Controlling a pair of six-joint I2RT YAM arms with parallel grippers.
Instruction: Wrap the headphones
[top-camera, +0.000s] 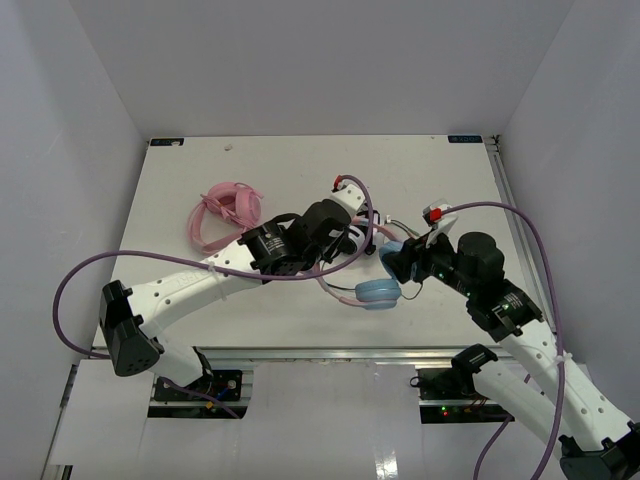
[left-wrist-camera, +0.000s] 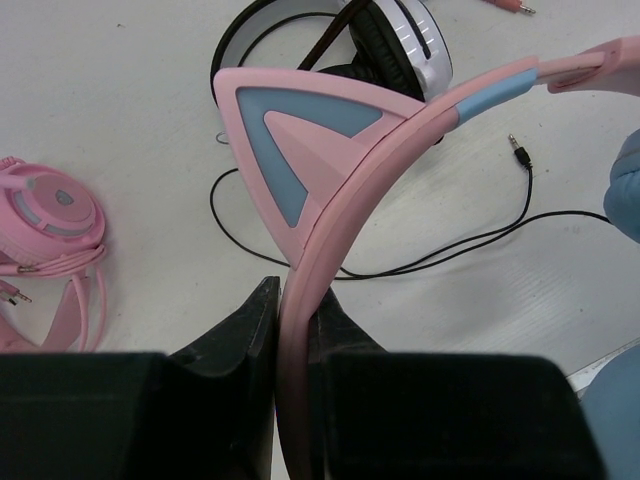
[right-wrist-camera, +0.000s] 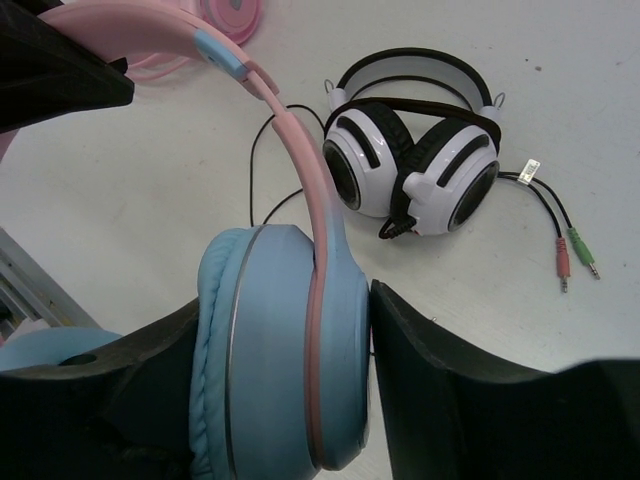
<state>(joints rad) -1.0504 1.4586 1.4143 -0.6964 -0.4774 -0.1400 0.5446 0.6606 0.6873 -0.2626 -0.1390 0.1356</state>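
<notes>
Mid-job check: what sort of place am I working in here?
Likely a robot lab test cell: a white tabletop boxed in by plain white walls, an aluminium rail along its near edge, and pink headphones laid out like props.

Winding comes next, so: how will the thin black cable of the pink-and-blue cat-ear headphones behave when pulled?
Probably floppy: the thin black cable lies in loose curves on the white table. Thin, so likely light, trailing behind the pink-and-blue headphones. Its free jack plug might swing or snag.
</notes>
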